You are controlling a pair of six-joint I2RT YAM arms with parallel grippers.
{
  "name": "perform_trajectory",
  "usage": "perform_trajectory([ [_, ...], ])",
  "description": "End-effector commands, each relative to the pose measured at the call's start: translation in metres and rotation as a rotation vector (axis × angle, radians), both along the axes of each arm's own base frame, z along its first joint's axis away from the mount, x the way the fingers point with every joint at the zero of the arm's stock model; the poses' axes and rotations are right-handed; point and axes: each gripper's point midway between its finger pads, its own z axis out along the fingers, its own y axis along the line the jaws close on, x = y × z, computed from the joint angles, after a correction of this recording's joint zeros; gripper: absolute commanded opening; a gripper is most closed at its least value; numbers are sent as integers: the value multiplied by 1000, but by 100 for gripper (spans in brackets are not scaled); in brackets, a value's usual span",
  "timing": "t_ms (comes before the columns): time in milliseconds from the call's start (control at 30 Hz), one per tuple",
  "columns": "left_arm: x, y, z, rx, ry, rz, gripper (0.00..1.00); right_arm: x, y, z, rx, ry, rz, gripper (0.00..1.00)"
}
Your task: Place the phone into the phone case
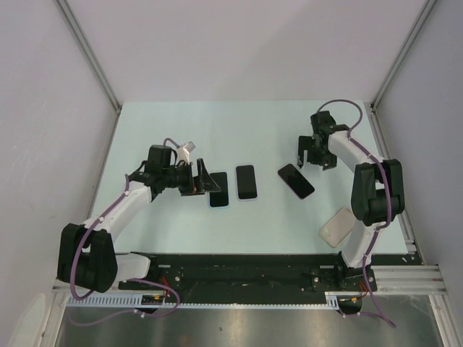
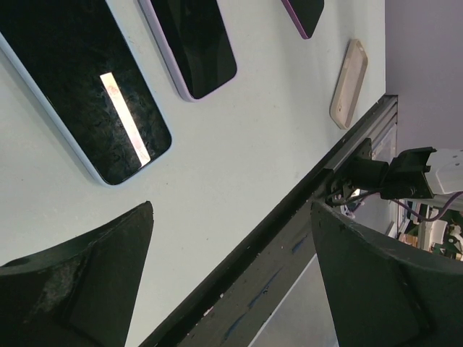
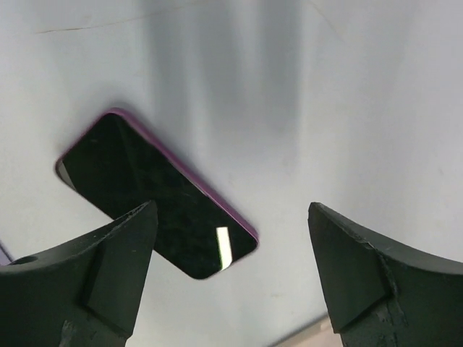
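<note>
Pale green table (image 1: 217,123), white walls (image 1: 239,43) on three sides, aluminium corner posts (image 1: 88,54), black rail (image 1: 239,262) along near edge.

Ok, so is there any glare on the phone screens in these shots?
Left wrist view: a bright strip of glare on the blue-edged phone. Right wrist view: a small glint near the lower end of the purple-edged phone. Top external view: no glare visible on any screen.

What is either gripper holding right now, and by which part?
Nothing is held. The left gripper stands open by the blue-edged phone, the right gripper open by the purple-edged phone; both phones lie flat on the table.
</note>
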Motion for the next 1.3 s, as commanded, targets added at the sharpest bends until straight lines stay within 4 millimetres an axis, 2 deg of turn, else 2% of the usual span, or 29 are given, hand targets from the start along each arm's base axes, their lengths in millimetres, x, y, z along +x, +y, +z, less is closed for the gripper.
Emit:
perform_trajectory([
  [0, 1, -1, 11, -3, -59, -18, 93, -33, -43, 27, -88, 20, -312, 87],
  [133, -1, -2, 13, -10, -58, -24, 93, -70, -47, 21, 28, 77, -543, 83],
  [167, -1, -3, 14, -11, -60, -25, 93, -76, -47, 20, 85, 80, -655, 82],
  [200, -1, -2, 14, -11, -64, -22, 93, -92, -52, 18, 91, 87, -708, 81],
  [367, -1, -5, 14, -19, -57, -26, 93, -111, -98, 21, 43, 20, -952, 71],
  [467, -2, -5, 13, -22, -51, -30, 92, -121, -110, 19, 44, 12, -1057, 68],
  [533, -2, -5, 13, -17, -55, -26, 92, -124, -111, 15, 61, 8, -1070, 66],
  [600, -1, -4, 13, -15, -57, -24, 92, -105, -100, 15, 137, -32, -957, 68],
  [633, -2, -5, 13, -17, -54, -26, 92, -100, -95, 15, 123, -34, -754, 72],
  [667, -1, -5, 12, -15, -53, -25, 92, -86, -76, 20, 198, -59, -619, 73],
  [700, -2, -5, 12, -17, -48, -26, 92, -85, -71, 22, 175, -72, -532, 72],
  [767, -2, -5, 12, -19, -45, -26, 92, -80, -71, 26, 75, -114, -377, 68],
  [833, -2, -6, 12, -23, -44, -30, 92, -79, -82, 29, -2, -121, -316, 66],
  [933, -4, -9, 11, -28, -44, -37, 92, -70, -65, 34, -24, -161, -98, 63],
  [967, -5, -10, 11, -25, -44, -40, 92, -70, -54, 38, -22, -177, 104, 62],
  [1000, -5, -11, 9, -19, -39, -42, 92, -71, -46, 39, -58, -178, 210, 62],
  [1033, -7, -13, 7, -5, -36, -47, 91, -72, -49, 38, -109, -173, 255, 64],
  [1067, -7, -12, 7, 11, -47, -48, 91, -78, -63, 36, -216, -134, 330, 64],
  [1100, -8, -12, 4, 37, -44, -47, 91, -84, -65, 31, -245, -99, 380, 65],
  [1200, -11, -15, 6, 54, -68, -60, 91, -101, -78, 25, -312, -19, 465, 69],
  [1267, -12, -16, 5, 55, -68, -66, 91, -110, -74, 23, -284, 3, 530, 70],
])
